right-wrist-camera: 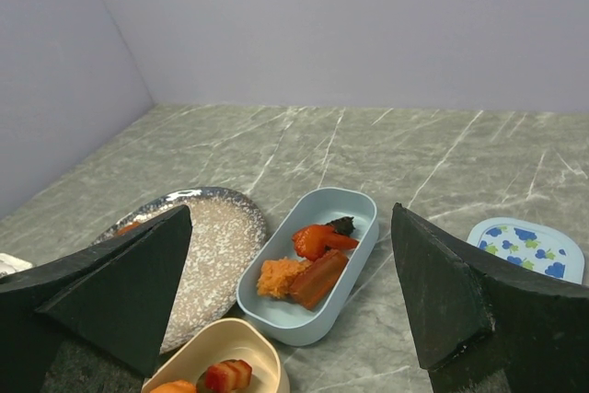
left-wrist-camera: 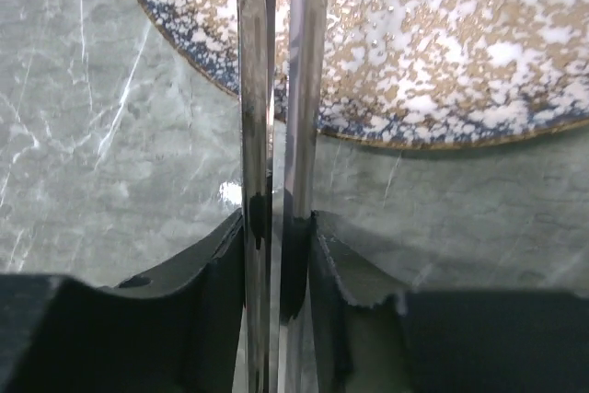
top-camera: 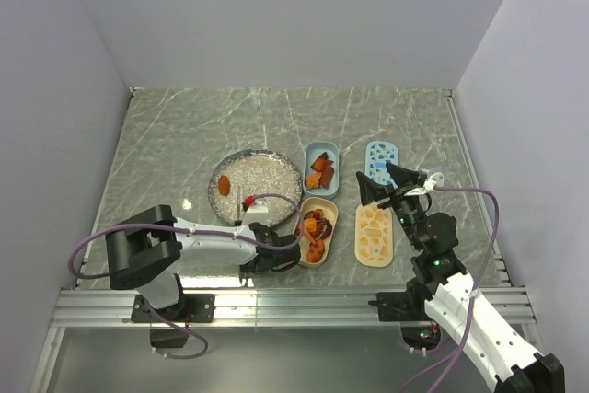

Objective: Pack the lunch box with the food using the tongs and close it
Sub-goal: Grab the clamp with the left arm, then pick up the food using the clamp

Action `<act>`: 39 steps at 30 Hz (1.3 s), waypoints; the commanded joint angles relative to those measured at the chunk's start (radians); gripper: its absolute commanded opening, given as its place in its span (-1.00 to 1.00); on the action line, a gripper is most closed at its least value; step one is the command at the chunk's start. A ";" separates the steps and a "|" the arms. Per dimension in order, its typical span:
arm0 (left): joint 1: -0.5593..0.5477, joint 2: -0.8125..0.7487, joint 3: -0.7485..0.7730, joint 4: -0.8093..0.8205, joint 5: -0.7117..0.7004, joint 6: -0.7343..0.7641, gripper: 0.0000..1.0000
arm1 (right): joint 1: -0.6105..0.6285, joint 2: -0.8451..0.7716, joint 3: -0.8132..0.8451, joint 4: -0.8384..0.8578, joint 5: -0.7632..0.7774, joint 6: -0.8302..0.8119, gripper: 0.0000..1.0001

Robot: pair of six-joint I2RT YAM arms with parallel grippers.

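Two tubs of the lunch box carry food right now: the blue tub [top-camera: 321,146] at three o'clock from the plate [top-camera: 271,172], and the beige tub [top-camera: 329,205] at five o'clock from it. Orange, red and dark chunks [right-wrist-camera: 313,260] sit in both.

One orange chunk [top-camera: 224,186] lies on the plate, near its nine o'clock edge. As far as I can see, it's the last piece to move.

My left gripper [left-wrist-camera: 276,255] is pinching the tongs [left-wrist-camera: 253,89], fingers clamped on both metal arms. The blades are squeezed nearly together and reach over the plate's six o'clock rim. Their tips are out of my wrist view, so I can't tell whether they hold anything.

My right gripper [right-wrist-camera: 290,213] hangs spread wide and empty above the table.

Both lids are off: the blue-flowered lid [top-camera: 380,158] lies at three o'clock from the blue tub, and the yellow lid [top-camera: 374,235] at three o'clock from the beige one.

By my reckoning, packing is nearly done. Fetching that chunk and closing both tubs remain.
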 commanded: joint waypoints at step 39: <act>0.283 -0.296 0.162 -0.150 0.088 0.370 -0.09 | -0.009 -0.049 0.026 0.013 -0.037 0.003 0.91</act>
